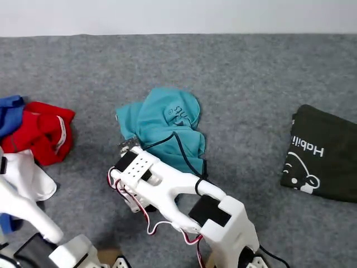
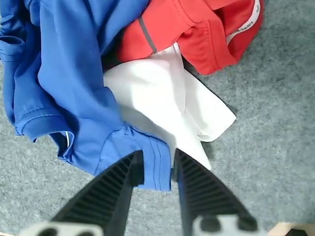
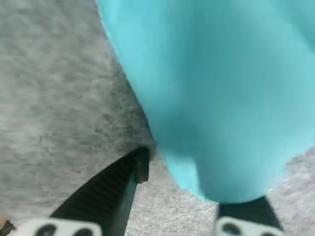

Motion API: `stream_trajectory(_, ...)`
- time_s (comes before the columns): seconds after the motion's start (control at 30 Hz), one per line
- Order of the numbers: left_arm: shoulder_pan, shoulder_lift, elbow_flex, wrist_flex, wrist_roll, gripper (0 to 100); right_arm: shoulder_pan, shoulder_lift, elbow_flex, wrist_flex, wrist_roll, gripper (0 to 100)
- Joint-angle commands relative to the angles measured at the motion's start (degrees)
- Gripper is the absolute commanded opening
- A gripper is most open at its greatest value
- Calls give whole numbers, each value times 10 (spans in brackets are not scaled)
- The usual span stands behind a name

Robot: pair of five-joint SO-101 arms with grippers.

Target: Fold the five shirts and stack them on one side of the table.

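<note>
A crumpled teal shirt (image 1: pixel 167 128) lies mid-table. My right gripper (image 1: pixel 129 148) sits at its near-left edge. In the right wrist view this gripper (image 3: pixel 192 187) is open, its fingers wide apart with a fold of the teal shirt (image 3: pixel 216 98) hanging between them. At the table's left lie a red shirt (image 1: pixel 44 131), a blue shirt (image 1: pixel 10 114) and a white shirt (image 1: pixel 25 173), all bunched together. My left gripper (image 2: pixel 158 157) hovers there, slightly open over the hem of the blue shirt (image 2: pixel 64 78), beside the white shirt (image 2: pixel 157 98) and red shirt (image 2: pixel 197 29). A folded black shirt (image 1: pixel 323 153) rests at the right.
Grey felt covers the table (image 1: pixel 251 78). Bare room lies along the back and between the teal and black shirts. The left arm (image 1: pixel 22 209) crosses the near-left corner; the right arm's base (image 1: pixel 228 229) stands at the near edge.
</note>
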State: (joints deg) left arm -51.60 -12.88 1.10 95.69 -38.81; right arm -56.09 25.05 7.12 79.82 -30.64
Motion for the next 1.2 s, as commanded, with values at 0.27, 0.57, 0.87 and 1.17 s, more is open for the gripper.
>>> stream_trajectory(0.27, 6, -23, -6, 2, 1, 97, 65, -13, -11, 73, 26, 10)
stream_trajectory(0.57, 44, -25, -15, 8, 2, 97, 200, -187, -117, 231, 156, 10)
stream_trajectory(0.87, 171, -24, -37, 21, 62, 101, 357, -409, -118, 230, 285, 10)
stream_trajectory(1.17, 331, -18, -7, -4, 96, 102, 545, -487, -114, 228, 302, 10)
